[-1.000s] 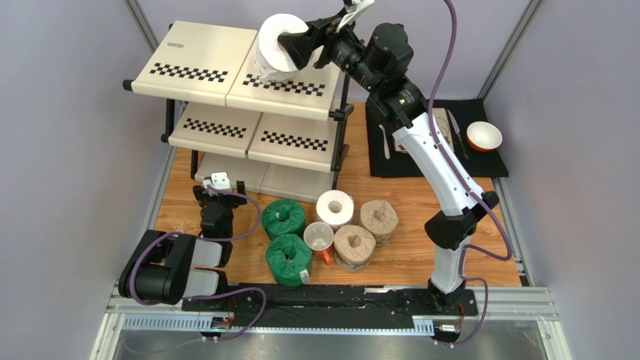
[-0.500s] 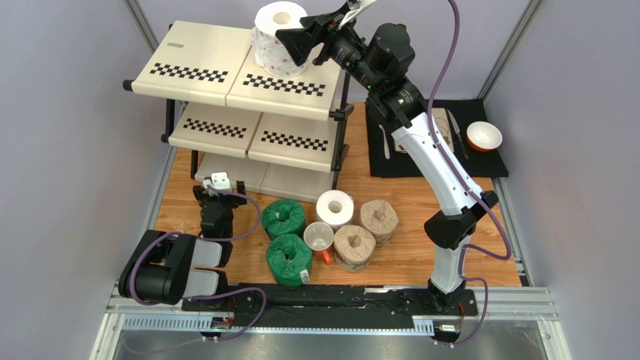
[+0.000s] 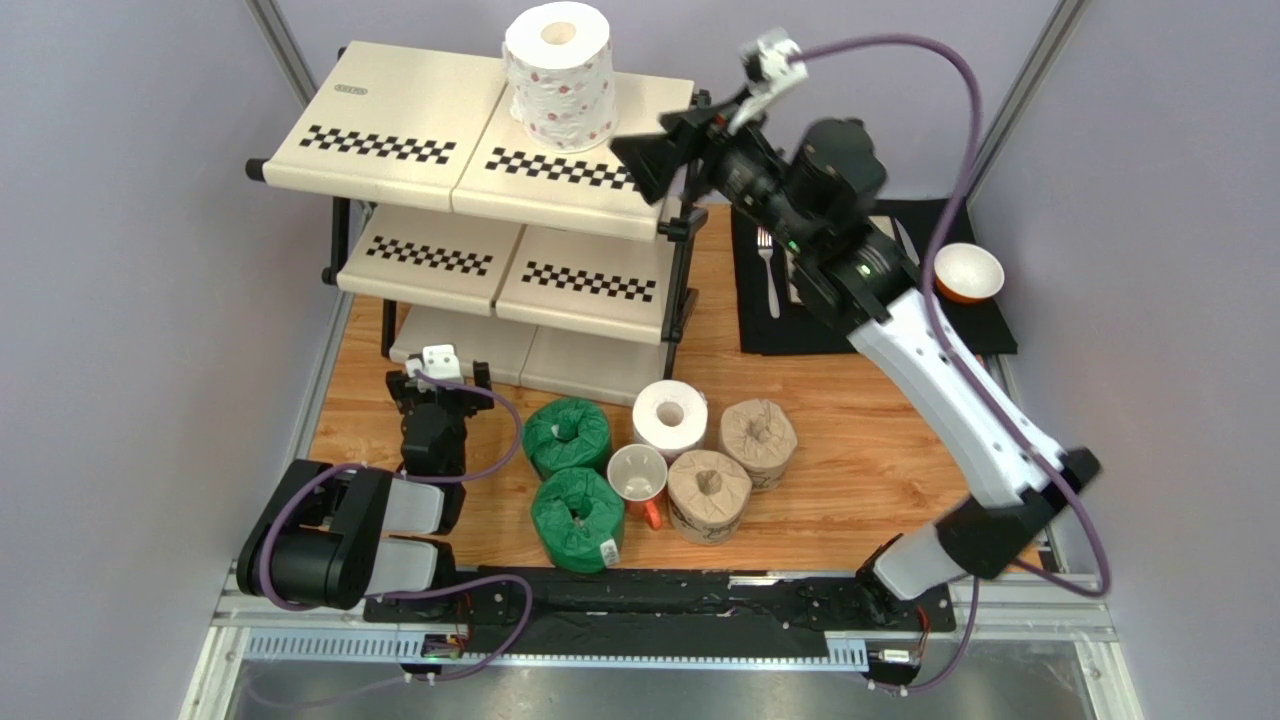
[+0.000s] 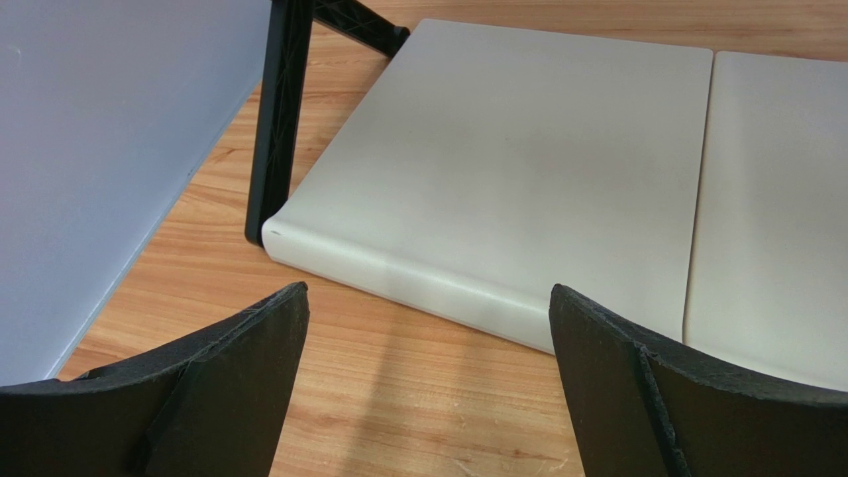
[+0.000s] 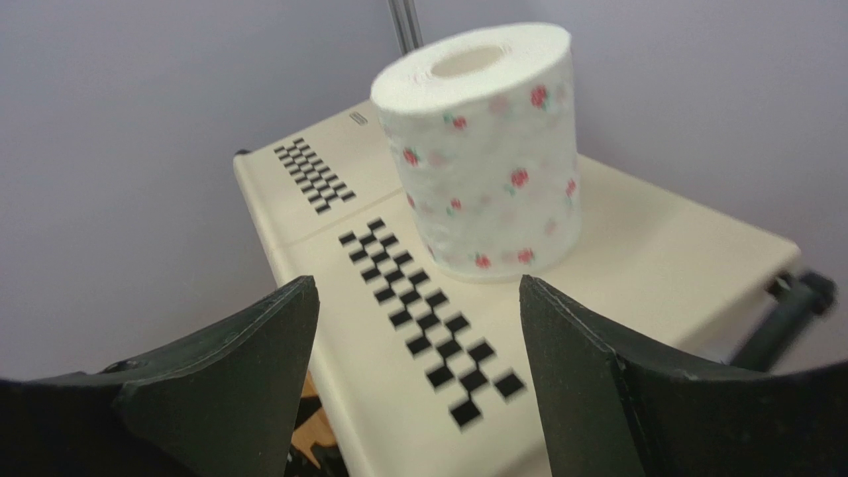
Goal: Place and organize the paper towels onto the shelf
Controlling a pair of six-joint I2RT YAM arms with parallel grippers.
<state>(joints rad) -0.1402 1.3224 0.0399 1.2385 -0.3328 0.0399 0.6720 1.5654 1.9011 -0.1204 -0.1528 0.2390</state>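
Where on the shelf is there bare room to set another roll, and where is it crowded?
On the shelf, the top tier left of the floral roll is bare, as is the visible middle tier. Crowded: the table in front, where five rolls surround the mug.

From above, the shelf (image 3: 391,113) hides most of its own bottom tier beneath the upper two, and right of the shelf the right arm (image 3: 944,368) blocks part of the black placemat (image 3: 984,327). What's under it, can't tell. On the right wrist camera the floral roll (image 5: 488,159) atop the shelf is blurred, the shelf's near corner cut off.
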